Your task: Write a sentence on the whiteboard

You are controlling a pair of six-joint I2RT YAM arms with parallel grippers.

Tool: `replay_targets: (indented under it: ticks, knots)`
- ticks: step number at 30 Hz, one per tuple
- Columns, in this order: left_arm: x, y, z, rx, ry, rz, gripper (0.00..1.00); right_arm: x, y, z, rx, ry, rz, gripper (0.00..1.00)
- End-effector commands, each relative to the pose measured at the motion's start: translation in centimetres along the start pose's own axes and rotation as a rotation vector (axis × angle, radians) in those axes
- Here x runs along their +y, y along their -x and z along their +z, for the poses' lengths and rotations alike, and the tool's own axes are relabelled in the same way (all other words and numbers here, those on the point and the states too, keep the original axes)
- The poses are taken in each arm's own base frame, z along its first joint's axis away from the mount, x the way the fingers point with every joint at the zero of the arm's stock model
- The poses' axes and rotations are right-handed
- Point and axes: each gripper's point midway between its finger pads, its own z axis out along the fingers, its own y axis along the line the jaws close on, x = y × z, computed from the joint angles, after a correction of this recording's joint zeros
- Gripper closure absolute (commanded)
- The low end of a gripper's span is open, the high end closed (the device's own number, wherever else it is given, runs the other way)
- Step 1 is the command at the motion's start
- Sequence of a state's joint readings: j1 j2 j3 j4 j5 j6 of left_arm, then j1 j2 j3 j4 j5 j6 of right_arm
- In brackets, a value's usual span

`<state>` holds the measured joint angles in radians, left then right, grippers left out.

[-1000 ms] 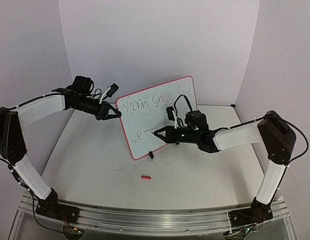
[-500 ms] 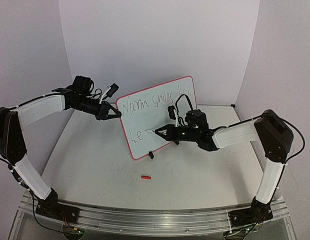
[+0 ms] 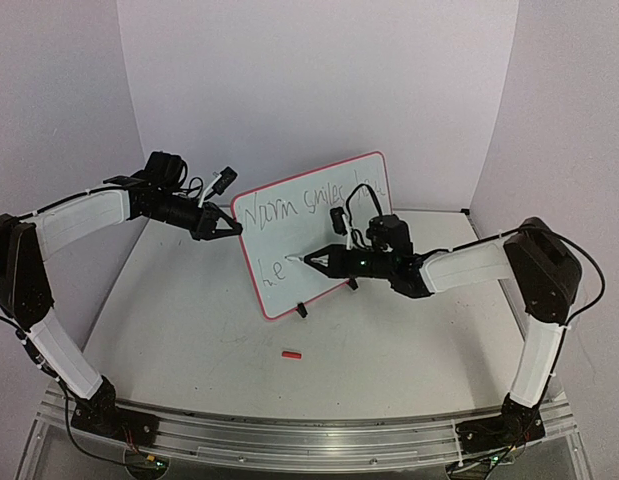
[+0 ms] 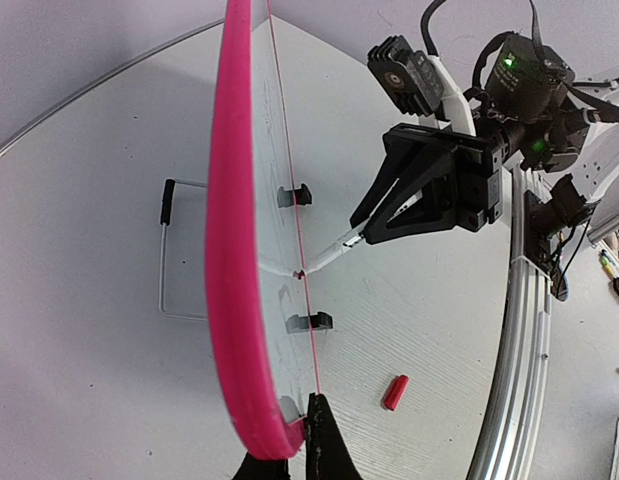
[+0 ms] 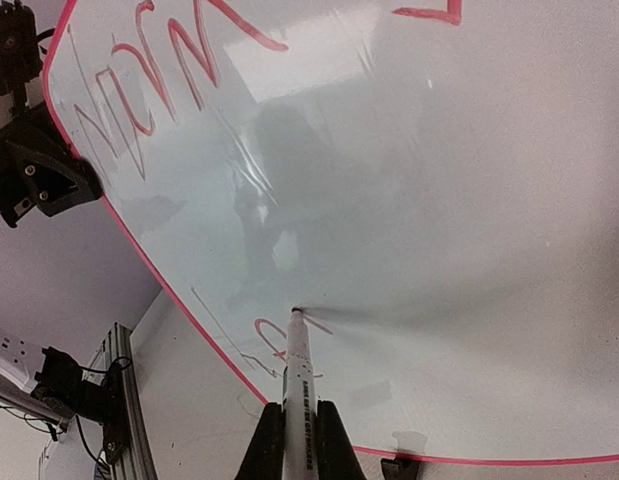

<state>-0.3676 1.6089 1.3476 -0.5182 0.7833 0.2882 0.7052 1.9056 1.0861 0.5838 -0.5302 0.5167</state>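
Note:
The whiteboard (image 3: 299,235) stands tilted on two black clip feet, white with a pink-red rim. The sentence (image 3: 311,203) runs along its top, with a few letters started lower left (image 3: 272,270). My left gripper (image 3: 232,227) is shut on the board's upper left rim (image 4: 229,330). My right gripper (image 3: 329,262) is shut on a white marker (image 5: 298,385), whose tip touches the board just right of the lower letters (image 5: 274,335). In the left wrist view the marker (image 4: 341,247) meets the board face.
A small red marker cap (image 3: 291,354) lies on the table in front of the board, also in the left wrist view (image 4: 395,392). A wire stand (image 4: 169,255) sits behind the board. An aluminium rail (image 3: 289,428) runs along the near edge.
My right gripper has moved up and slightly left with the marker tip on the board, past the lower letters. The left arm and board have not moved.

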Motion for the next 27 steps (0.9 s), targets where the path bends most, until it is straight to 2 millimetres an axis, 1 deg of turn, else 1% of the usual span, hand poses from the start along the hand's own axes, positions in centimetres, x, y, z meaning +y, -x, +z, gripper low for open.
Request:
replay_targets:
  ticks: [1,6,8,10,12,15,21,27]
  knots:
    - [0.6,-1.6,0.3,0.063,0.055,0.058,1.0,-1.1,-1.3,0.2,0.018,-0.009,0.005,1.0]
    - [0.7,-1.7,0.4,0.065,0.052,0.055,1.0,-2.0,-3.0,-0.1,0.052,-0.027,0.024,1.0]
    - [0.7,-1.7,0.4,0.066,0.052,0.053,1.0,-2.3,-3.2,-0.1,0.052,-0.039,0.026,1.0]
    - [0.7,-1.8,0.5,0.067,0.052,0.053,1.0,-2.5,-3.0,-0.3,0.039,-0.062,0.024,1.0]
    - [0.7,-1.7,0.5,0.066,0.051,0.054,1.0,-2.7,-2.4,-0.5,0.019,-0.079,0.019,1.0]
    - [0.7,-1.7,0.5,0.066,0.051,0.053,1.0,-2.3,-1.0,-0.7,-0.019,-0.088,0.002,1.0]
    - [0.6,-1.7,0.4,0.065,0.053,0.058,1.0,-0.5,1.8,-1.1,-0.077,-0.068,-0.038,1.0]
    - [0.6,-1.5,0.3,0.062,0.055,0.06,1.0,0.4,3.3,-1.3,-0.1,-0.056,-0.063,1.0]
